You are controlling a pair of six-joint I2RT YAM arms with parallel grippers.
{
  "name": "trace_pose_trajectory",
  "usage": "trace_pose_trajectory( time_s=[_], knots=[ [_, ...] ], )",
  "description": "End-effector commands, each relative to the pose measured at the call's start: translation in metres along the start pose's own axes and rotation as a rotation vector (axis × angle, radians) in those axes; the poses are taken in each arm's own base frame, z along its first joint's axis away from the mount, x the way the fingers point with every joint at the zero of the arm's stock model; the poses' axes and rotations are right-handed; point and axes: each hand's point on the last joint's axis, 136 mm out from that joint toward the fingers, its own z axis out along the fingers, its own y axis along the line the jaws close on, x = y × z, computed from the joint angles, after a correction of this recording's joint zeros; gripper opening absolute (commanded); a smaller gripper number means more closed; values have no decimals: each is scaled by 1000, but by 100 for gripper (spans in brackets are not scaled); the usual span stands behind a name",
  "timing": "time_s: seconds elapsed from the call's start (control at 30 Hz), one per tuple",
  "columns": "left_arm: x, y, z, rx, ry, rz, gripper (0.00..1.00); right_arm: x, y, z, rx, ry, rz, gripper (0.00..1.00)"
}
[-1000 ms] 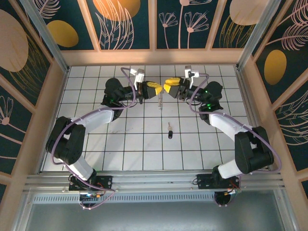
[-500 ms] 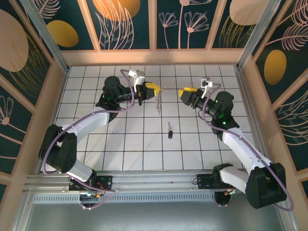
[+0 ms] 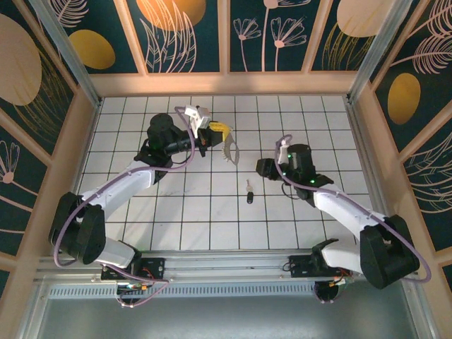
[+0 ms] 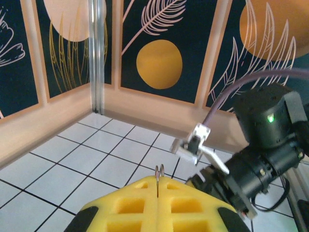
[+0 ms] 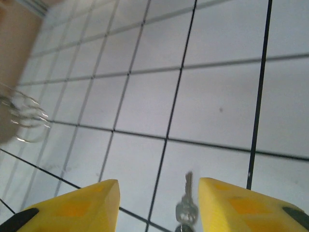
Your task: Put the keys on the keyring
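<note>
My left gripper (image 3: pixel 224 131) is raised over the far middle of the floor, and its yellow fingers are shut on the keyring (image 3: pixel 230 149), a thin silvery loop with a jagged edge hanging from them. In the left wrist view the ring's wire (image 4: pixel 160 170) pokes up from the closed seam of the left gripper (image 4: pixel 158 182). A slim key (image 3: pixel 249 192) with a black head lies flat on the tiles. My right gripper (image 3: pixel 262 168) hovers just beyond it, open. In the right wrist view the key (image 5: pixel 186 205) lies between the spread fingers of the right gripper (image 5: pixel 158 184), untouched. The keyring (image 5: pixel 25 121) shows as a blur at the left.
The white tiled floor (image 3: pixel 183 212) is boxed in by wooden walls with painted panels (image 3: pixel 226 32). The right arm's wrist (image 4: pixel 263 145) sits close in front of my left gripper. A metal rail (image 3: pixel 226 265) runs along the near edge.
The right gripper has drawn back from the left gripper and swung down and toward the near side, over the key on the floor. The left gripper keeps the keyring, shifted slightly.
</note>
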Motion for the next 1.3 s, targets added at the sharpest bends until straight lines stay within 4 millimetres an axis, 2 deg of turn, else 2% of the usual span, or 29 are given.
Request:
trace_pose_trajectory(
  time_s=[0.0,0.27,0.33,0.57,0.67,0.8,0.9,1.13,1.27],
  knots=[
    [-5,-7,-5,3,3,59,0,24,-19,7,129,55,-23,46],
    [7,-6,-3,10,44,52,0,47,-31,14,196,106,7,43],
    [11,-7,-3,19,58,49,0,50,-28,15,195,108,-9,43],
    [25,-19,1,127,141,31,0,37,-28,16,201,73,-58,43],
    [27,-25,3,177,165,20,0,22,-41,14,193,36,-12,43],
    [21,-34,2,227,164,29,0,5,-55,5,162,-40,66,42],
    [13,-37,1,238,145,53,0,-1,-60,0,163,-78,92,42],
    [-15,-45,5,273,74,115,0,2,-62,-2,143,-117,134,42],
    [-24,-51,7,303,67,141,0,6,-64,-1,142,-118,150,42]
  ],
)
